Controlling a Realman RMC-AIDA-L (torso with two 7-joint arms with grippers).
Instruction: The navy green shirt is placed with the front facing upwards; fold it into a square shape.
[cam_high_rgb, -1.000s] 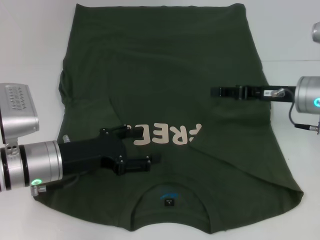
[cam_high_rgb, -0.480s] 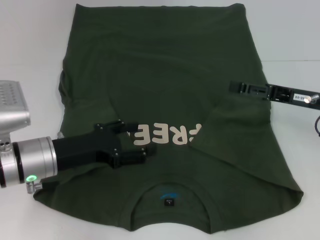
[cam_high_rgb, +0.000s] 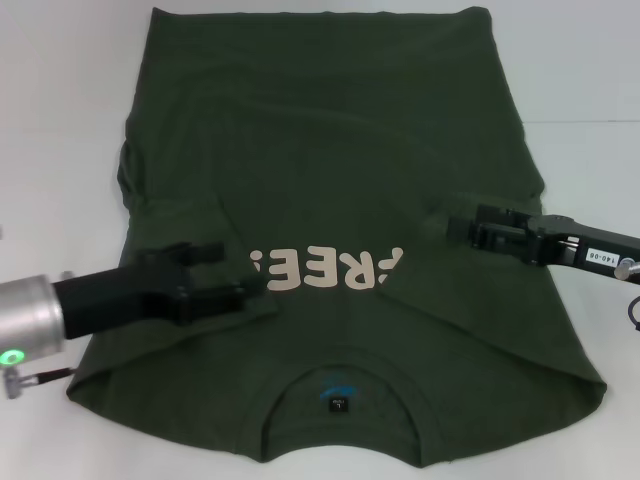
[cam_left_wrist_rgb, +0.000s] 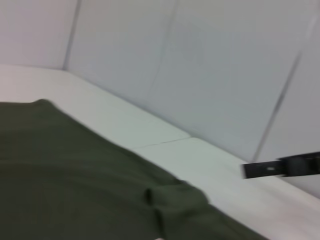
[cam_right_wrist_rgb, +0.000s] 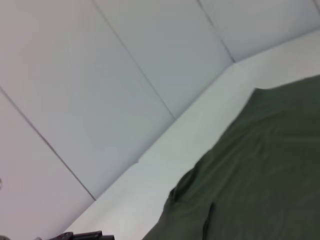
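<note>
Item: large dark olive-green short-sleeved cotton shirt, lying flat on a plain white surface, front side up. Cream block lettering reads upside down from the head camera. Round neck opening with a small blue-marked tag lies at the near edge; the hem lies at the far edge. Long axis runs away from the robot, collar nearest, hem farthest. Both sleeves are folded inward over the body, leaving diagonal creases on either side of the lettering. The near right corner of the cloth juts outward to a point.

Surroundings: white panelled walls rise behind the surface, seen in both wrist views. Nothing else rests on the surface beside the garment.

Left gripper: black, on a silver arm with a green light, reaching in low over the folded left sleeve. Its fingers are parted wide, tips just beside the last letters of the print. They neither touch nor hold cloth.

Right gripper: black, with a white label on its body, extended over the right edge of the shirt above the folded right sleeve. How far its fingers stand apart cannot be told, but they grip no cloth. It shows far off in the left wrist view as a dark bar.
</note>
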